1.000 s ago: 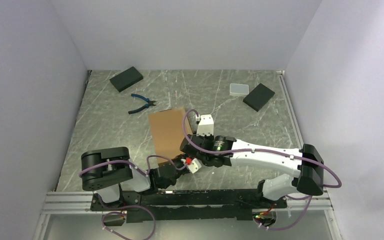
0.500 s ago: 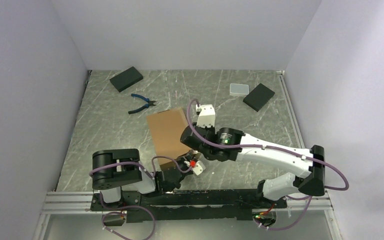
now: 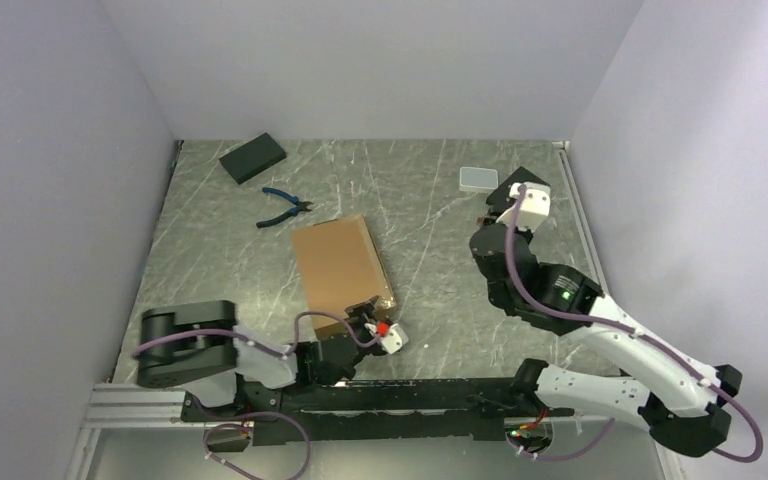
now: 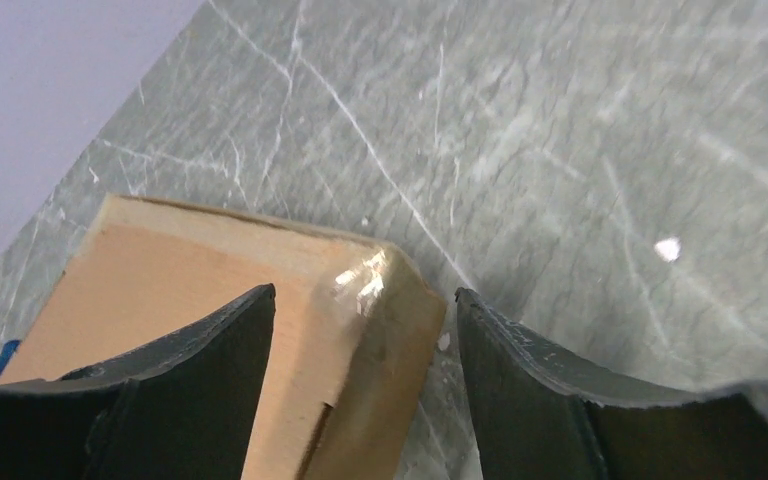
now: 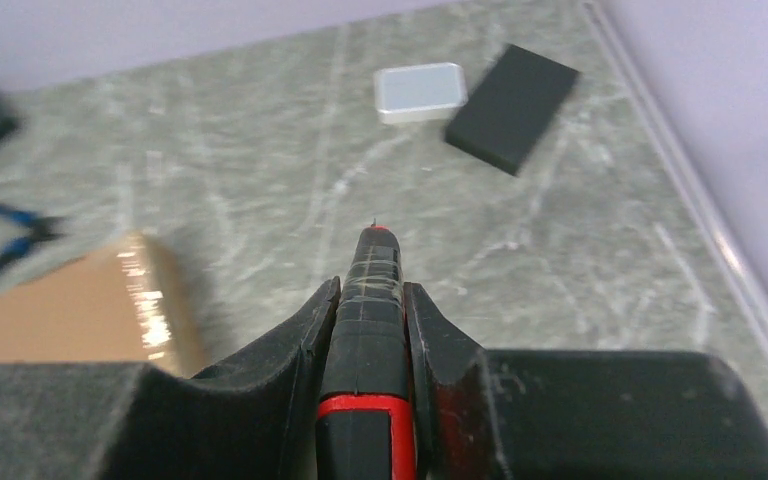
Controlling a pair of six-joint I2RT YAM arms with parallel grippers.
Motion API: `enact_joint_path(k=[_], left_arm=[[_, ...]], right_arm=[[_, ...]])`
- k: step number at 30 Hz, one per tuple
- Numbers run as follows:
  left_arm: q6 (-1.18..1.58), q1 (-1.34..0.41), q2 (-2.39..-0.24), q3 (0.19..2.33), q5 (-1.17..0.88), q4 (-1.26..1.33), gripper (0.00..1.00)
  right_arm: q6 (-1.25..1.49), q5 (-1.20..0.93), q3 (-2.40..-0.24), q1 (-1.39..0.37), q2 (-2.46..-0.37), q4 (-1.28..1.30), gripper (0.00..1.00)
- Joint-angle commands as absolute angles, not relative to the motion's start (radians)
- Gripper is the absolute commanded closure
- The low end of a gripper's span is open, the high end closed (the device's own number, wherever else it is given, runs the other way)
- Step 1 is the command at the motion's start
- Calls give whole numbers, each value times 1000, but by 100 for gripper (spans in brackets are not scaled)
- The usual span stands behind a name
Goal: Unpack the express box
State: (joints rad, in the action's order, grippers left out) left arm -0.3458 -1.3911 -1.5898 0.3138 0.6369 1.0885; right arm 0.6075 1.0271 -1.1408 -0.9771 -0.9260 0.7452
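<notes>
Starting at the far left, a black flat block (image 3: 253, 158) lies by the back wall on the marble-patterned table (image 3: 430, 290), and just in front of it sit the blue-handled pliers (image 3: 285, 207). On to the middle: the express box (image 3: 340, 262), plain brown cardboard, lies flat with its lid down, and a strip of glossy tape (image 4: 365, 285) catches the light on its near right corner. At that very corner is the left gripper (image 3: 368, 322), low over the table. The left wrist view shows it well: the jaws stand wide apart, one finger (image 4: 200, 350) over the top of the box and the other out over bare stone, with the taped corner in the gap between them. Whether either pad touches the cardboard cannot be told.

Across to the right, well apart from the box, the right gripper (image 3: 495, 215) hangs raised above the table. It is clamped tight on a slim black pen-shaped tool (image 5: 372, 260) with a red band, whose fine tip pokes out past the fingertips. Beyond that tip lie the white-grey case (image 3: 478, 179) and, just beside it toward the right wall, a second black block (image 5: 512, 107). From overhead that block is partly hidden by the right wrist.
</notes>
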Motion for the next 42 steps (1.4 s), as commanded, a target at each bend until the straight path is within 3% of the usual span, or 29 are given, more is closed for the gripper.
enact_joint_path(k=[1,6,8,12,16,21,23,26,32,42], left_arm=[[-269,-1396,-1369,362,534,851,24],[-147,-1327,-1087,464,405,517,20],[-40,-1224,-1016,533,341,359,19],[194,-945,-930,649,281,71,14],[365,-709,-935,771,276,-167,7],[486,-442,-1069,901,58,-374,4],[529,-374,-1125,937,14,-442,4],[577,-319,-1163,936,9,-475,4],[645,-267,-1164,856,-56,-421,5],[687,-261,-1192,821,-103,-416,2]], right_arm=[[515,1030,-1035,-857,-983,643,100],[466,745,-1098,-676,-1179,768,100],[452,649,-1178,-628,-1301,885,100],[459,671,-1294,-624,-1503,1066,100],[453,739,-1309,-621,-1604,1106,100],[444,730,-1318,-621,-1694,1118,100],[435,734,-1313,-620,-1720,1119,94],[430,725,-1310,-621,-1764,1116,84],[428,724,-1299,-621,-1831,1109,79],[383,676,-1311,-624,-1938,1020,64]])
